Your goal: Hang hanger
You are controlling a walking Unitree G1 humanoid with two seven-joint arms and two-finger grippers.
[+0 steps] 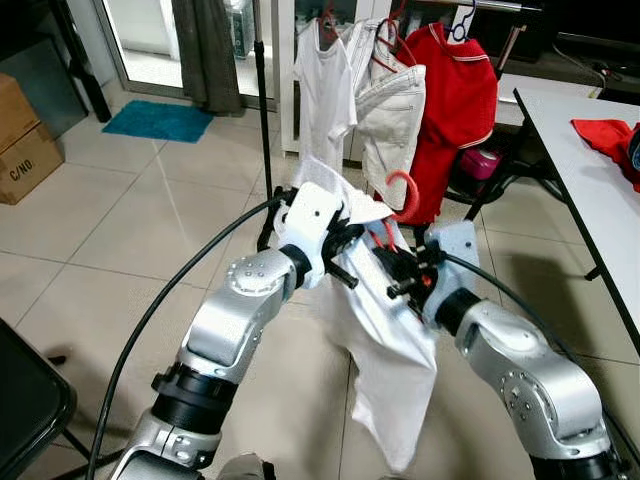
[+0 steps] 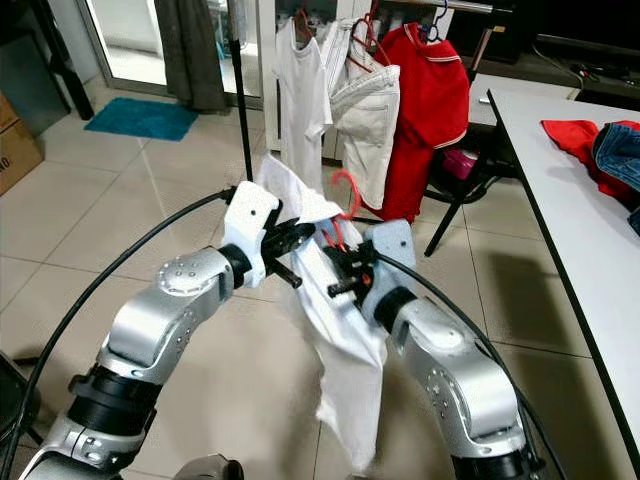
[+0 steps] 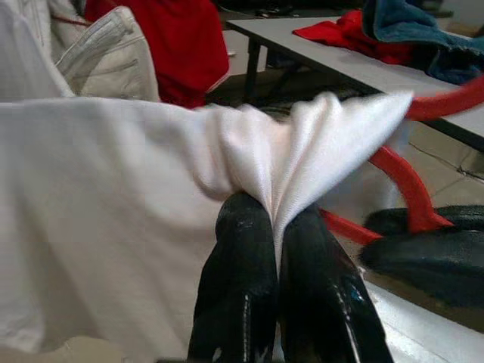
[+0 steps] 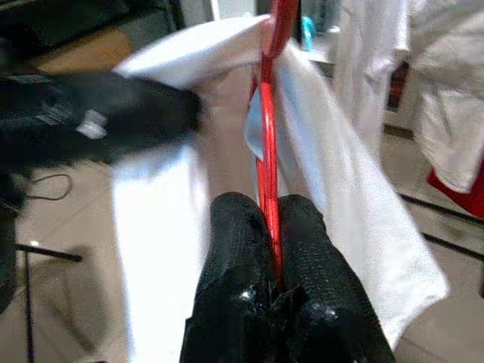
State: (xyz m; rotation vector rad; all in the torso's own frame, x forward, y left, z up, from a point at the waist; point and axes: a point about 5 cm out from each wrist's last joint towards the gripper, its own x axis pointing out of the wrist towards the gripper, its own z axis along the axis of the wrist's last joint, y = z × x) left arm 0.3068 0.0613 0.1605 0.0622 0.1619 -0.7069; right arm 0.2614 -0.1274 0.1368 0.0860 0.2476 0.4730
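Note:
A red plastic hanger (image 1: 402,192) carries a white garment (image 1: 385,350) that droops between my two arms toward the floor. In the right wrist view my right gripper (image 4: 271,208) is shut on the hanger's red bar (image 4: 266,162). The left wrist view has my left gripper (image 3: 274,219) shut on a pinched fold of the white garment (image 3: 113,189), beside the hanger's red curve (image 3: 401,178). Ahead stands the clothes rack, with a white shirt (image 1: 325,85), white shorts (image 1: 392,115) and a red shirt (image 1: 455,100) hanging from it.
A white table (image 1: 585,170) runs along the right, holding a red cloth (image 1: 608,135) and jeans (image 2: 620,150). A black pole (image 1: 264,100) rises at the left end of the rack. A cardboard box (image 1: 22,140) and a teal mat (image 1: 158,120) lie at the far left on the tiled floor.

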